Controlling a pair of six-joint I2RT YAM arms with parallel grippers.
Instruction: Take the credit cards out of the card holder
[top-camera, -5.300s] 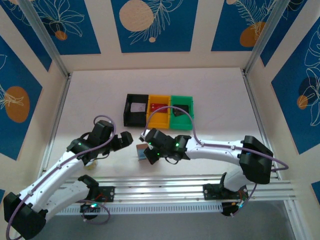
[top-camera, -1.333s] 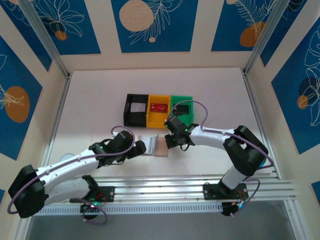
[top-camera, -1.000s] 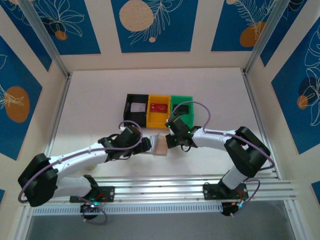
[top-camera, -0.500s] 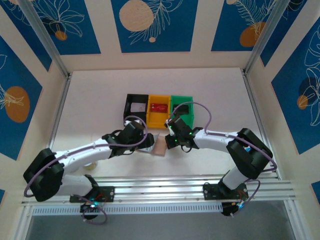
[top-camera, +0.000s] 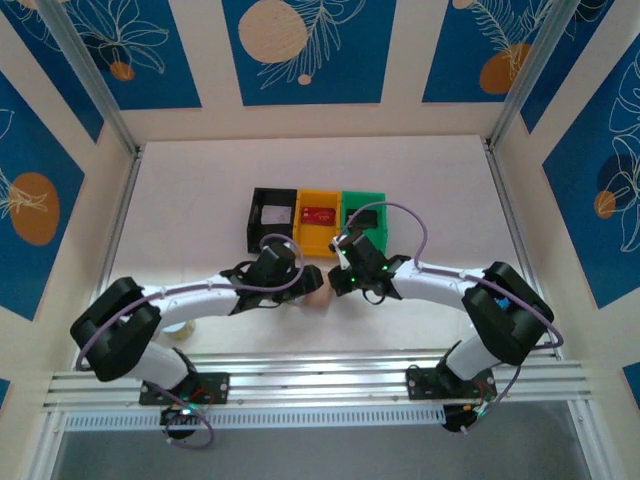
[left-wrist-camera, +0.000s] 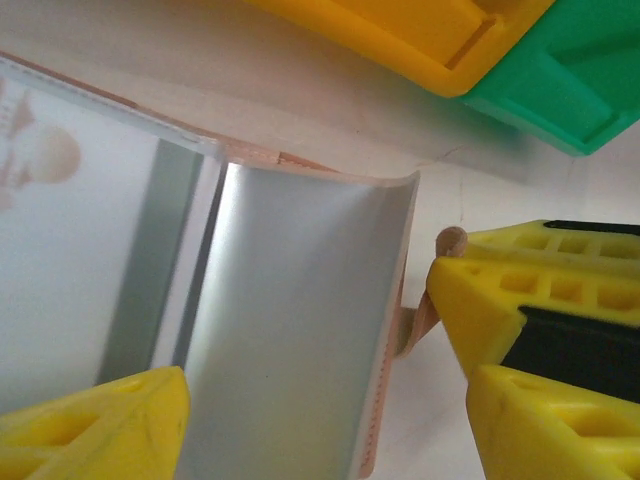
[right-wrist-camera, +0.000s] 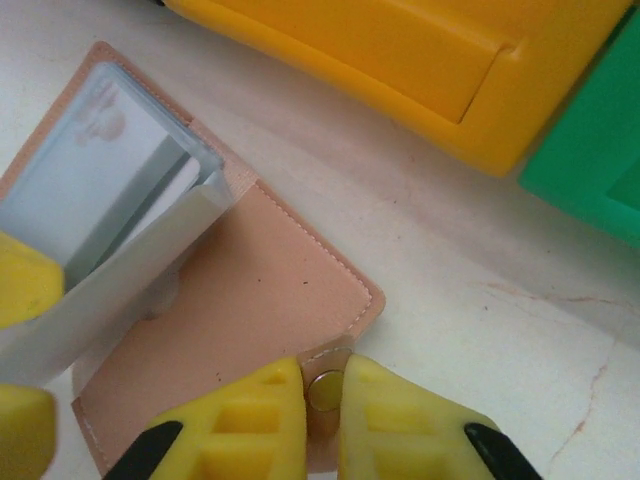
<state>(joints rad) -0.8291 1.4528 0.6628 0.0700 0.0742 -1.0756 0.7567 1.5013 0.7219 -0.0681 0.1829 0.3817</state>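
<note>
Top external: fixed high behind the arm bases (top-camera: 190, 385), tilted down and forward, far enough back to take in the whole surface (top-camera: 200, 190); bases at 6 o'clock, yellow bin (top-camera: 318, 222) and green bin (top-camera: 362, 222) just toward 12 from centre.

Left wrist: carried on the left end effector (top-camera: 302, 288), reaching in from 9 o'clock, very close over the card holder (left-wrist-camera: 300, 330), bins across 12 to 2 o'clock of its frame.

Right wrist: carried on the right end effector (top-camera: 336, 286), reaching in from 3 o'clock, close and looking steeply down.

Shared by all three: card holder and near walls of both bins.
</note>
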